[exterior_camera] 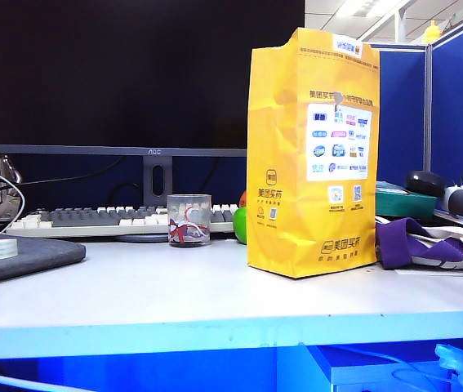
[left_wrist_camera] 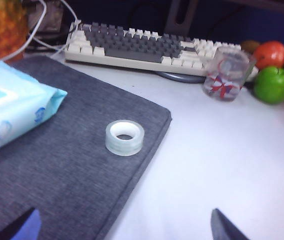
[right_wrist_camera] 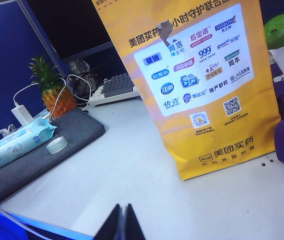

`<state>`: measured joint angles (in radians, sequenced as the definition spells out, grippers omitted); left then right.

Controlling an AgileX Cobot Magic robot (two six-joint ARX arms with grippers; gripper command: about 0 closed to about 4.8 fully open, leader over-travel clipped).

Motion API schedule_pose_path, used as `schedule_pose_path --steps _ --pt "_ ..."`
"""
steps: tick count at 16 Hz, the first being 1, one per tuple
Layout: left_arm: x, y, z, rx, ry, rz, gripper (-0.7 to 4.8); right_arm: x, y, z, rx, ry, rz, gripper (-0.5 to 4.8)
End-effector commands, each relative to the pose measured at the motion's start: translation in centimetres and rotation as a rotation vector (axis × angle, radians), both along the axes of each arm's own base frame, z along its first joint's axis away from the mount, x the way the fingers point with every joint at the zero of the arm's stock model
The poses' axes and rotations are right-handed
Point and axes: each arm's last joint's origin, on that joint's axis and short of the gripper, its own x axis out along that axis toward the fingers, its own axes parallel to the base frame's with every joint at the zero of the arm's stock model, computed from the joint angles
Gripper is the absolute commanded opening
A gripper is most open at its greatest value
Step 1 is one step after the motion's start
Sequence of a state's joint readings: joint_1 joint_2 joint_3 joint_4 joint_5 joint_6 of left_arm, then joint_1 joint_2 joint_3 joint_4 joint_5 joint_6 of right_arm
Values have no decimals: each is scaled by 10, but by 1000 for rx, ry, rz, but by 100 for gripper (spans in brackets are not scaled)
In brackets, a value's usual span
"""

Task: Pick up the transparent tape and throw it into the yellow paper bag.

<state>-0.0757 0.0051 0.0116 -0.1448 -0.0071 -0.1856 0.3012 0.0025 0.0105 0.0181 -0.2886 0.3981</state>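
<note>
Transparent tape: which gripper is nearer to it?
Left. The left gripper, open, hovers just short of the transparent tape on the grey mat; the right gripper, shut, faces the yellow paper bag.

one transparent tape (left_wrist_camera: 124, 137) roll on one grey mat (left_wrist_camera: 56, 185). one yellow paper bag (exterior_camera: 311, 155), upright. one clear cup (exterior_camera: 189, 220). one keyboard (exterior_camera: 92, 219) and one monitor (exterior_camera: 141, 73). one pack of wet wipes (left_wrist_camera: 11, 110). one pineapple (right_wrist_camera: 54, 90). one green apple (left_wrist_camera: 274, 84), with at least two orange-red fruits (left_wrist_camera: 271, 52) beside it; exact number hard to tell. one purple-and-white cloth bag (exterior_camera: 427, 241). two tools: left tool (left_wrist_camera: 126, 227) with tips wide apart, right tool (right_wrist_camera: 120, 225) with tips together.
</note>
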Motion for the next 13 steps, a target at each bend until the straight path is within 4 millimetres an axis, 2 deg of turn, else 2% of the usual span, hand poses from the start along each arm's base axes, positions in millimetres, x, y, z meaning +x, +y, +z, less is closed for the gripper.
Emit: schedule_pose_path --steps 1,7,8,9,11,13 --pt "0 0 0 -15 -10 -5 479 0 0 -2 0 3 0 22" --pt "0 1 0 -43 -7 29 479 0 0 -7 -14 51 1 22" --pt "0 -2 2 -109 -7 -43 479 0 0 -8 -16 58 2 22" --pt "-1 -6 5 -173 -26 -193 479 0 1 -8 -9 61 14 22" --pt "-2 -10 13 -184 -88 -353 479 -1 2 -6 5 50 58 21" --pt "-4 -9 21 -180 -89 -317 479 -2 3 -1 17 0 112 21"
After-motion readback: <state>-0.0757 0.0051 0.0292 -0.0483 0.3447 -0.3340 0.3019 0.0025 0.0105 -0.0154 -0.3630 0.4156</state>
